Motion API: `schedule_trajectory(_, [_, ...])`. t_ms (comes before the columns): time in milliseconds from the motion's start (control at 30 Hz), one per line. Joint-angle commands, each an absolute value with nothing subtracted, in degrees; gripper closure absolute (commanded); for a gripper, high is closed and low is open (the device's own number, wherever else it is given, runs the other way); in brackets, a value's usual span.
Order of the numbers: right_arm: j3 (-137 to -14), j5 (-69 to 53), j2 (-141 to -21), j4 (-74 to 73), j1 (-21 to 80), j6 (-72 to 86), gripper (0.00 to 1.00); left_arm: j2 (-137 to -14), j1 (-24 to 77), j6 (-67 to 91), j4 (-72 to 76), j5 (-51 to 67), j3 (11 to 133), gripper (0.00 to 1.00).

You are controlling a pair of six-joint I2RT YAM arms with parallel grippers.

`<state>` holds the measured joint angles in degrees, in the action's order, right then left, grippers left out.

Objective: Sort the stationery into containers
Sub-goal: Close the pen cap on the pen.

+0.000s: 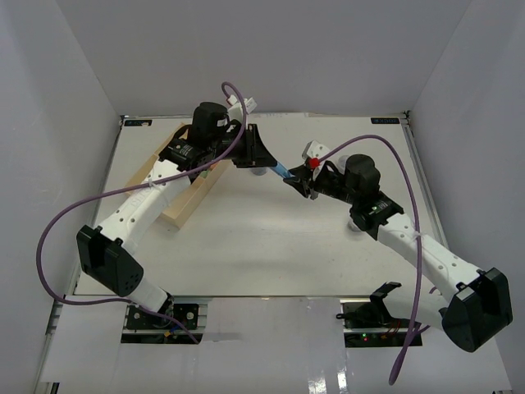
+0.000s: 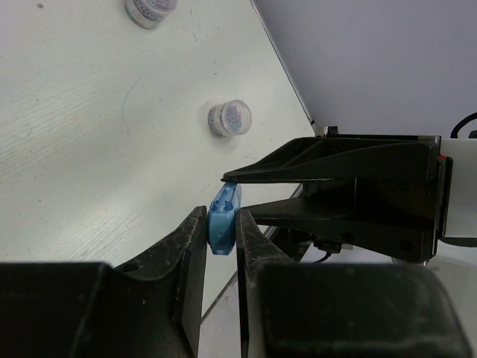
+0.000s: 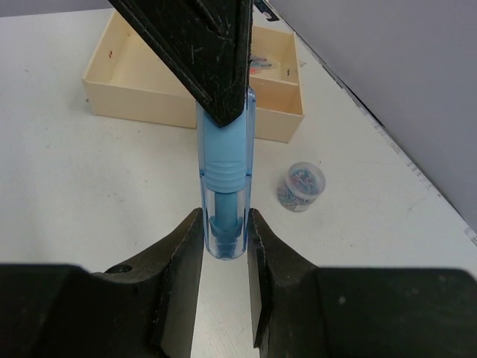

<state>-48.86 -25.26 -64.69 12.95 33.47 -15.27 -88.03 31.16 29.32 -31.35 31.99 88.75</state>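
- Blue marker (image 3: 223, 194) is pinched at its near end between the right gripper (image 3: 223, 224) fingers. Jaws are nearly closed and clamped on it, and the marker is held up off the table (image 1: 271, 246).
- Long axis runs straight ahead from the right gripper, in line with its fingers, pointing at the other arm.
- Far end of the same marker sits in the left gripper (image 2: 221, 218), whose jaws are also narrow and clamped on it. Each gripper has one end, tips facing, just apart.
- From the left wrist the marker shows end-on between the fingers, with the right gripper's fingers just beyond it.
- Key relation: the marker bridges both hands, so neither is nearer to it. What differs is the tray.
- Small round jar (image 3: 302, 186) stands on the table below and right of the marker's far end, between the right gripper and the tray.
- Cream tray (image 3: 141, 104) is furthest out, ahead of the right gripper past the marker's tip. Seen from above it lies under the left arm, well apart from the right gripper, so the left arm is nearer to it.
- Thin coloured items lie in one far compartment, too small to name.
- Judgement: looks like a handover. One gripper has to let go and back off along the axis before the other carries. Which one, cannot tell.
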Motion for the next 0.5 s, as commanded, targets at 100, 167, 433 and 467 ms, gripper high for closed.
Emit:
schedule_trajectory(100, [-51.1,-26.3,-59.2,24.7,34.6,-16.4,0.76,-86.9,34.4,23.7,-35.1,31.0,90.8,1.0])
schedule_trajectory(167, [-49.4,-25.9,-58.1,24.3,34.6,-16.5,0.74,-87.0,34.4,22.7,-35.0,32.1,91.1,1.0])
schedule_trajectory(433, [-46.5,-24.8,-56.3,19.7,34.5,-17.1,0.26,-85.0,34.4,18.2,-34.2,28.0,90.3,1.0])
schedule_trajectory(467, [-46.0,-24.4,-55.5,19.1,34.6,-17.1,0.23,-84.6,34.4,17.8,-34.1,24.9,90.0,1.0])
